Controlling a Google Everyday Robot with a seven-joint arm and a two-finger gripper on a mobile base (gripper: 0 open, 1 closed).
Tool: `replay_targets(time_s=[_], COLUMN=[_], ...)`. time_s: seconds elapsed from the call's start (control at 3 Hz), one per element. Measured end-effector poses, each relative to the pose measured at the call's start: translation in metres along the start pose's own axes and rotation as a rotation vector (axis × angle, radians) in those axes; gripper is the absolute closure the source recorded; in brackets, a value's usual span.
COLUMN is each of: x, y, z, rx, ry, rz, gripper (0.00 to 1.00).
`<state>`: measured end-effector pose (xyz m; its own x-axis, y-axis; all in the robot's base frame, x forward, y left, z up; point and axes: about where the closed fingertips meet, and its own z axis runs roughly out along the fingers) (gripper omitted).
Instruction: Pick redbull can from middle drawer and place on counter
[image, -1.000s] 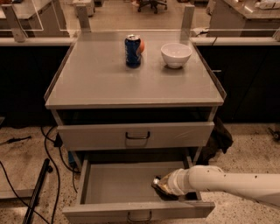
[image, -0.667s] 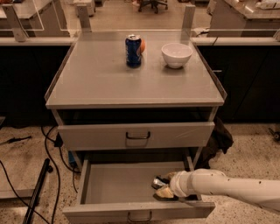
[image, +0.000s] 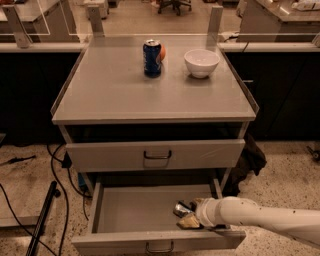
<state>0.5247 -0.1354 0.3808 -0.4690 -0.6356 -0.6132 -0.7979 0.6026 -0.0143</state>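
Observation:
The middle drawer (image: 145, 212) stands pulled open at the bottom of the grey cabinet. My gripper (image: 186, 215) is down inside it at the right front, on the end of the white arm (image: 260, 217) that reaches in from the right. A small shiny silver shape, the redbull can (image: 181, 208), shows right at the gripper's tip, low on the drawer floor. I cannot tell whether the gripper holds it. The counter (image: 125, 90) is the flat grey top above.
A fat dark-blue soda can (image: 152, 58) with an orange object behind it and a white bowl (image: 201, 62) stand at the back of the counter. The upper drawer (image: 157, 154) is closed. Cables and a dark pole (image: 42, 215) lie on the floor at the left.
The arm has sunk a little lower into the drawer. The gripper stays at the silver can at the right front.

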Motion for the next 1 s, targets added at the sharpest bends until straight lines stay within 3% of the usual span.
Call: replay_targets(time_s=[0.67, 1.0], x=[0.014, 0.014], y=[-0.004, -0.003], z=[0.03, 0.031], rx=[-0.012, -0.013], ry=[0.049, 0.051], rz=[0.013, 0.011], gripper=[0.37, 0.56])
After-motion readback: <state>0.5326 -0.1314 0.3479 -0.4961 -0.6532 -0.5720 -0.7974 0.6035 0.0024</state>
